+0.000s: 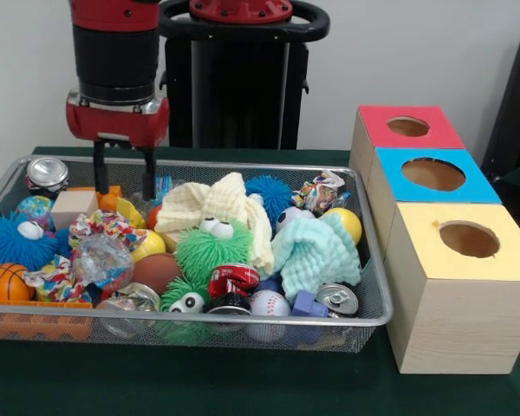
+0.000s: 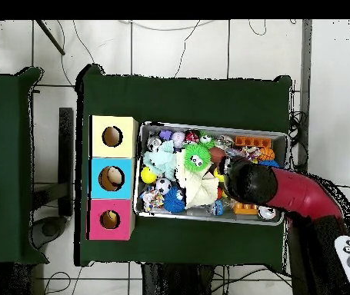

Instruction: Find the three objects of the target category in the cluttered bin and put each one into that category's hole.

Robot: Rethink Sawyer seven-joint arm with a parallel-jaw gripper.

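- The gripper (image 1: 122,171) is hanging over the left end of the wire bin (image 1: 374,305), its two black fingers (image 1: 98,167) spread apart with nothing between them, tips dipping just below the far rim.
- Right under it, an orange block (image 1: 110,198) and a pale wooden cube (image 1: 73,206) are sitting side by side, with a soda can (image 1: 47,174) lying in the far left corner.
- Moving out, a blue fuzzy ball with eyes (image 1: 13,240), a mini basketball (image 1: 4,282) and a crinkly candy-print wrapper (image 1: 104,227) are crowding the left side.
- In the middle, a green fuzzy ball with googly eyes (image 1: 212,250) is leaning against a cream knitted cloth (image 1: 215,206); a crushed red can (image 1: 233,280) and a baseball (image 1: 269,306) are lying near the front wall.
- A mint cloth (image 1: 316,251) is bunching up on the right, touching a yellow ball (image 1: 347,223).
- Beside the bin on the green table (image 1: 243,381), three wooden boxes are lining up in a row, each with a round hole: yellow top (image 1: 494,251), blue top (image 1: 433,176), red top (image 1: 407,126).
- Can't tell which category is the target.
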